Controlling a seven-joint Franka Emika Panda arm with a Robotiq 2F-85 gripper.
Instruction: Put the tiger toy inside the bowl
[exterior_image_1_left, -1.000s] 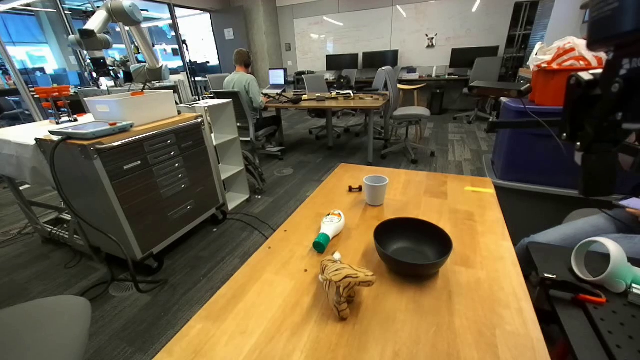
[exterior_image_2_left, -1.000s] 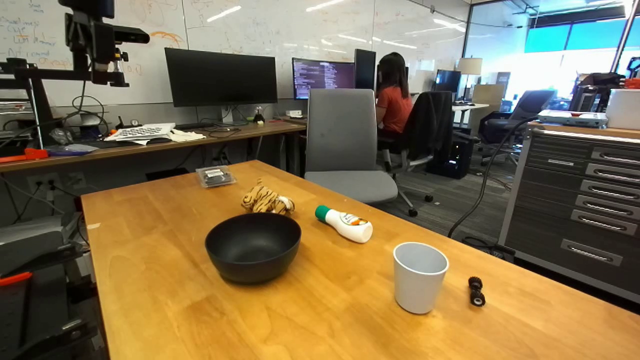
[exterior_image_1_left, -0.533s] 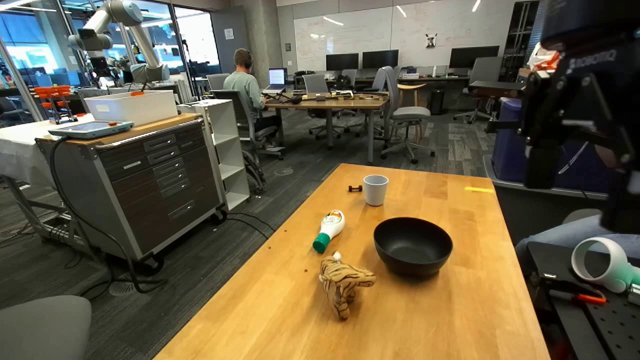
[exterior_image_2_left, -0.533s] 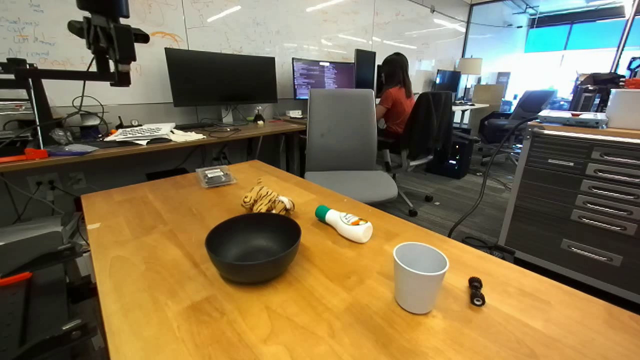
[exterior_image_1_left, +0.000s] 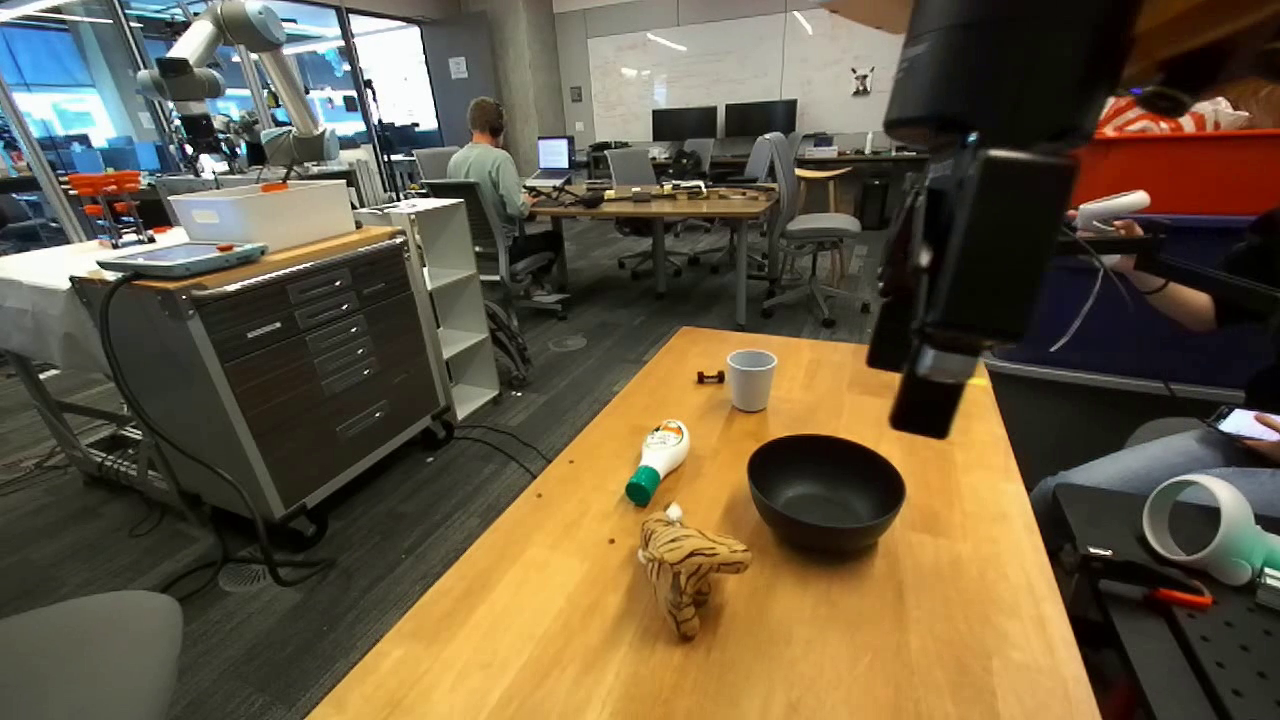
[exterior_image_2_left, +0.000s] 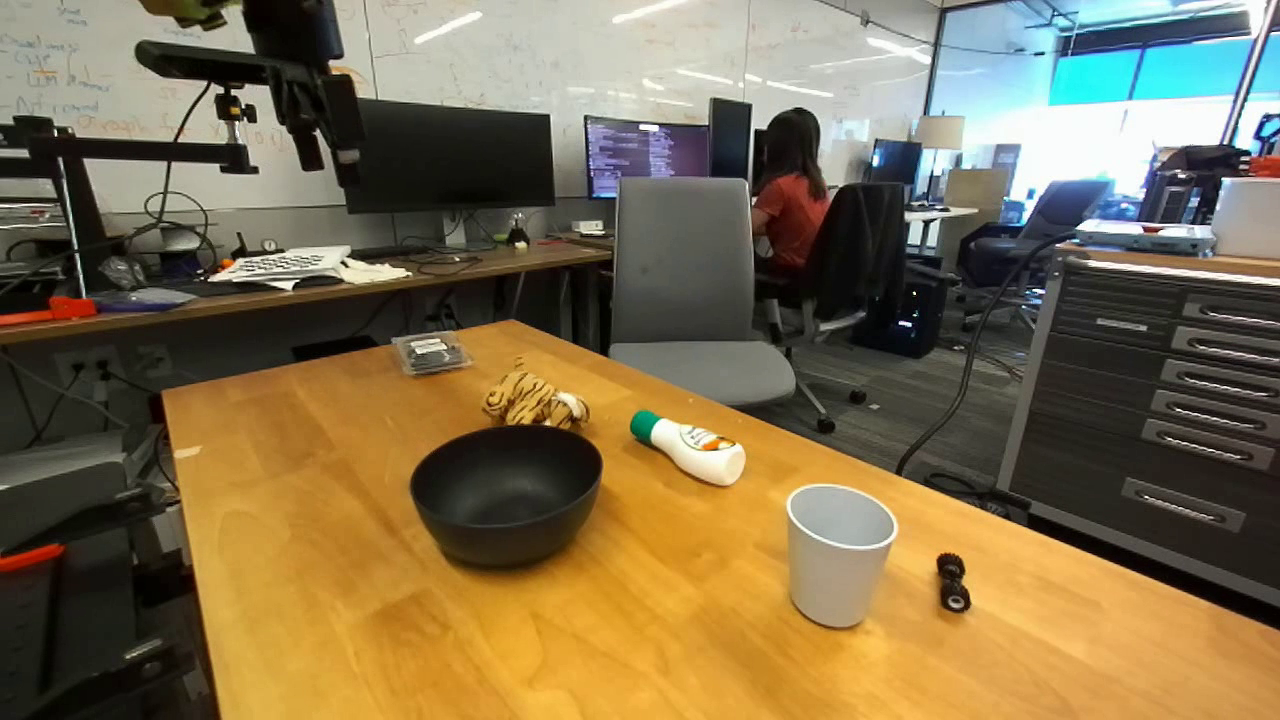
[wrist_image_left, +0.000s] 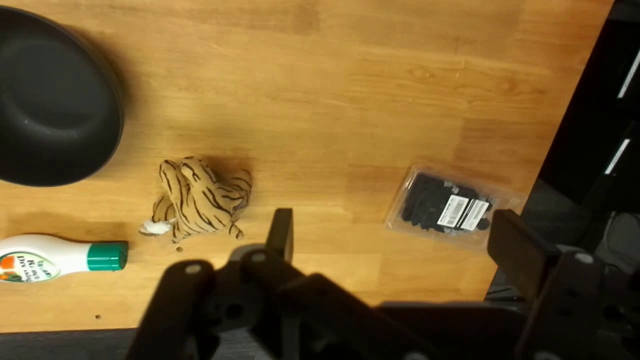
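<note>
The tiger toy (exterior_image_1_left: 690, 560), tan plush with dark stripes, lies on the wooden table beside the bowl, apart from it in the wrist view. The toy also shows in an exterior view (exterior_image_2_left: 525, 400), partly behind the bowl, and in the wrist view (wrist_image_left: 200, 200). The round black bowl (exterior_image_1_left: 828, 530) stands upright with nothing in it; it also shows in an exterior view (exterior_image_2_left: 505, 545) and at the left of the wrist view (wrist_image_left: 55, 162). My gripper (wrist_image_left: 392, 225) is open and empty, high above the table; it also shows in both exterior views (exterior_image_1_left: 908, 380) (exterior_image_2_left: 330, 165).
A white bottle with a green cap (exterior_image_1_left: 662, 455) lies near the toy. A light grey cup (exterior_image_2_left: 838, 565) and a small black dumbbell-shaped piece (exterior_image_2_left: 952, 583) are farther along the table. A clear plastic box (wrist_image_left: 445, 205) lies near the table edge. A grey chair (exterior_image_2_left: 690, 290) stands alongside.
My gripper has swung in from the table's side and turned; it has moved left in one exterior view and right in the other. The toy and bowl have not moved.
</note>
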